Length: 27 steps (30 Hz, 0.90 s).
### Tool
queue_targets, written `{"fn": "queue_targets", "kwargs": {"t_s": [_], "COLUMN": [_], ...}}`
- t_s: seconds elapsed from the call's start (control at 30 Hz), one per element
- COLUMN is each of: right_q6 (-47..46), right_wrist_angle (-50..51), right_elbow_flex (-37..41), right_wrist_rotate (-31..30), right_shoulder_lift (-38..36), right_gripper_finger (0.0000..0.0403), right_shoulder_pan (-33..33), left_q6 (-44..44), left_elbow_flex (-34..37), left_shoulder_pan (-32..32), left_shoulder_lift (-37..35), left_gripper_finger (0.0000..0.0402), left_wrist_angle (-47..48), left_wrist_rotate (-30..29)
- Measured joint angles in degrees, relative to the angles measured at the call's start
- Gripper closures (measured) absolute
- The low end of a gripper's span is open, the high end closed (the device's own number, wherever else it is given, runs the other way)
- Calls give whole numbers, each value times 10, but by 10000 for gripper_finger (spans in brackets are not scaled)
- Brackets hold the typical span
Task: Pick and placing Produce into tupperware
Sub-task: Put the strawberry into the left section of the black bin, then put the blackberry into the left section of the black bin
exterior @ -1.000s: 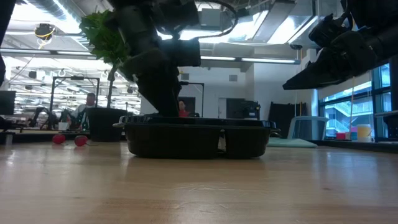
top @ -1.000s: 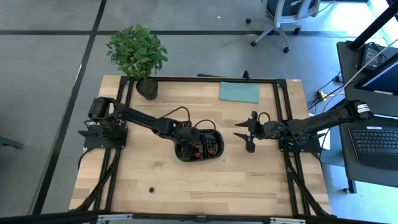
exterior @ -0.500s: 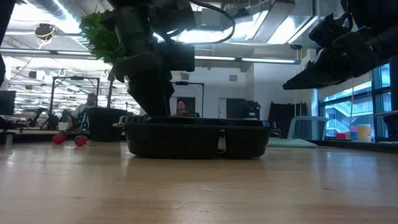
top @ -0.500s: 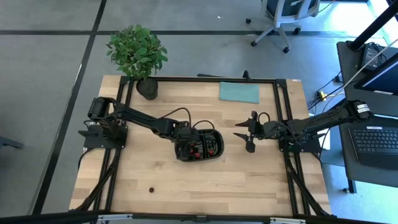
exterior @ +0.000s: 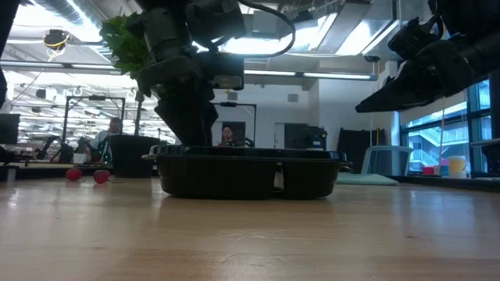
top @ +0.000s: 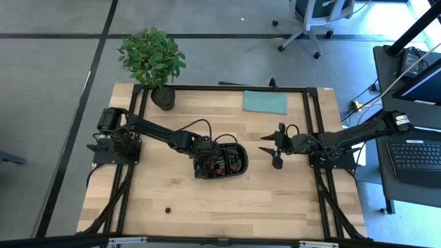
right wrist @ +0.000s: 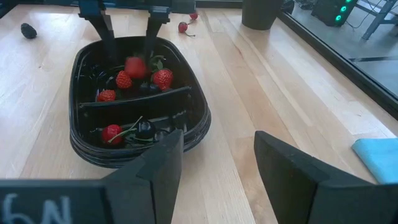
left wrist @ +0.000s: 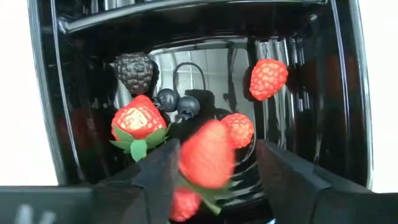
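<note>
Black tupperware point(right wrist: 140, 118) holds strawberries point(right wrist: 163, 78) and berries.

An open-plan lab: office chair point(top: 309, 21), laptop desk point(top: 413, 155), framed wooden robot table point(top: 227, 200).

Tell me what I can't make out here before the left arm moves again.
- Strawberry between the left gripper fingers: motion-blurred in both wrist views, so held or falling is unclear.
- Tupperware contents: hidden by its wall in the low view; mostly covered by the left arm in the high view.
- Dark item on the table: too small to identify.
- Right gripper waits open, apart from the tupperware.
</note>
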<state>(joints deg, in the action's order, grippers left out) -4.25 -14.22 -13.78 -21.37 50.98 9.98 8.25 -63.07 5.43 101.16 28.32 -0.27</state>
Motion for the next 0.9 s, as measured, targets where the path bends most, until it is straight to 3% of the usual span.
{"fn": "queue_targets", "kwargs": {"t_s": [0.17,0.33,0.67,0.9], "right_q6": [0,-2,-13,-15], "right_wrist_angle": [0,3,3,-5], "right_elbow_flex": [0,0,0,0], "right_wrist_rotate": [0,0,0,0], "right_shoulder_lift": [0,0,7,7], "right_gripper_finger": [203,203,203,203], "right_shoulder_pan": [0,0,-1,-1], "left_q6": [6,12,226,332], "left_elbow_flex": [-5,-27,-36,-36], "left_shoulder_pan": [4,19,99,190], "left_shoulder_lift": [-12,-56,-161,-172], "left_gripper_finger": [150,141,140,140], "left_wrist_angle": [10,56,230,248], "left_wrist_rotate": [-6,-7,0,10]}}
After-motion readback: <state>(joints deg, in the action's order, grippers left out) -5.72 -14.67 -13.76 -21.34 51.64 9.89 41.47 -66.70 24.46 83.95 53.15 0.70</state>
